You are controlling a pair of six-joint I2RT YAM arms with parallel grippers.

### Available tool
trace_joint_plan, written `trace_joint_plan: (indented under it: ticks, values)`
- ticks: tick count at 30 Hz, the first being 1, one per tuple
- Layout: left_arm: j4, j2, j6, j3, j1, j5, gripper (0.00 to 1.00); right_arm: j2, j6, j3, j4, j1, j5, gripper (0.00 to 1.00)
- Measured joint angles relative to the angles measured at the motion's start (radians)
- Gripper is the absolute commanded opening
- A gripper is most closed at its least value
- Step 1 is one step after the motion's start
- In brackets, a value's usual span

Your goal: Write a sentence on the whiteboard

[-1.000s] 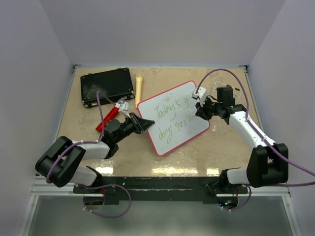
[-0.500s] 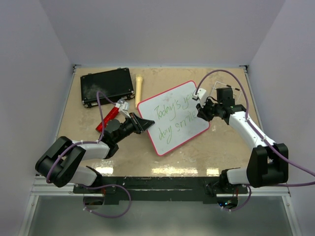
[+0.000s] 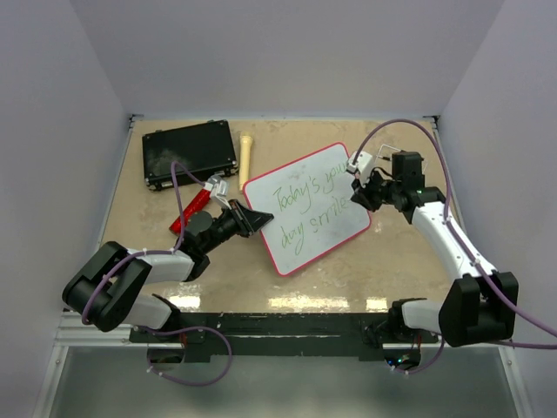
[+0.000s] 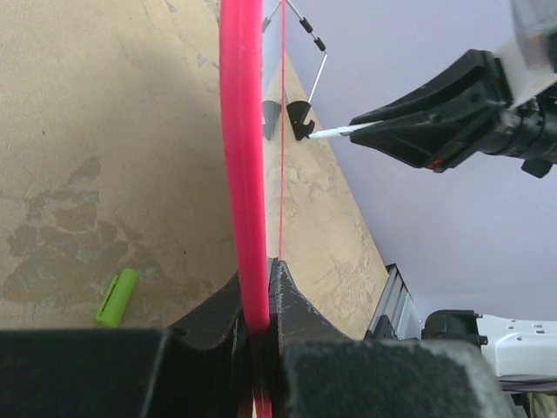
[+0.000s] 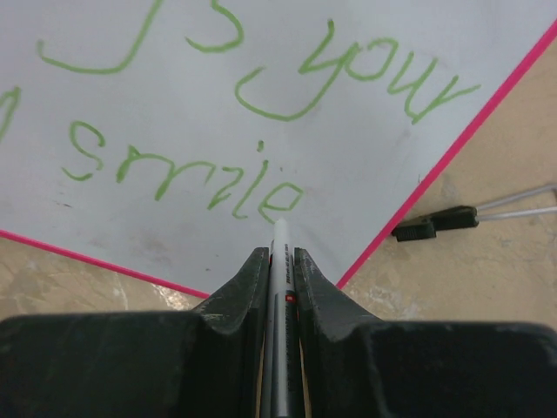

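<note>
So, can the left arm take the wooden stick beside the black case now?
Probably not yet. The left gripper is shut on the rim of the whiteboard, so it has nothing free to grip with. The wooden stick itself lies uncovered nearby.

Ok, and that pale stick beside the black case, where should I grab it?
Grip the stick mid-shaft, straight down from above, jaws closing across its narrow width. It lies flat on the table, pointing away from the arms, with the black case close on its left and the whiteboard corner by its near end, so the middle probably leaves most room.
</note>
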Motion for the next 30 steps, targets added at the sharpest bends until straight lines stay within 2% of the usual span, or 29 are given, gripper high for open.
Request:
trace_joint_plan:
  ticks: [5, 12, 30]
  values:
    - [0.001, 0.000, 0.000, 0.000, 0.000, 0.001, 0.00, -0.036, -0.005, 0.000, -0.005, 0.056, -0.100, 0.00]
    - [0.000, 0.000, 0.000, 0.000, 0.000, 0.000, 0.00, -0.018, 0.007, -0.006, 0.000, 0.174, -0.121, 0.00]
    - [0.000, 0.000, 0.001, 0.000, 0.000, 0.001, 0.00, -0.011, 0.068, -0.025, 0.042, 0.174, 0.003, 0.00]
